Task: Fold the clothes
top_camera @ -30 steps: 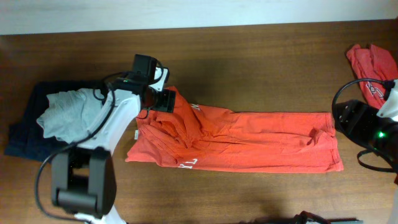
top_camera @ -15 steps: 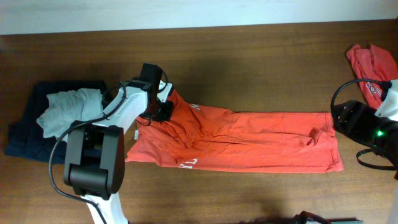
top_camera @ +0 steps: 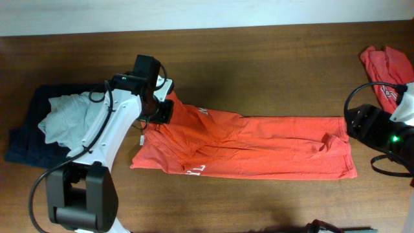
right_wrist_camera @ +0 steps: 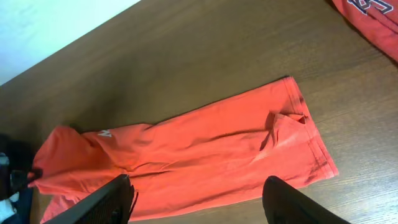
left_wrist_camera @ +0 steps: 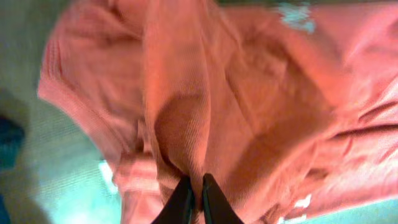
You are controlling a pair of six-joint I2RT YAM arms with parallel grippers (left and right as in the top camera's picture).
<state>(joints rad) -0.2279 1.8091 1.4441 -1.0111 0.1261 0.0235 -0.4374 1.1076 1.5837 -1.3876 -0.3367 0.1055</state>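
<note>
An orange-red T-shirt with white print lies stretched out lengthwise across the middle of the table. My left gripper is at its upper left end, shut on a raised fold of the fabric. In the left wrist view that fold of the shirt runs down into the closed left gripper. My right gripper hovers open and empty above the shirt, off its right end. A second orange-red shirt lies crumpled at the far right.
A pile of dark navy and grey clothes sits at the left, beside the left arm. The right arm stands at the table's right edge, below the crumpled shirt. Bare wooden table lies behind the spread shirt.
My left gripper has closed on the shirt's upper left fold and shifted slightly left with it. The right arm has not moved.
</note>
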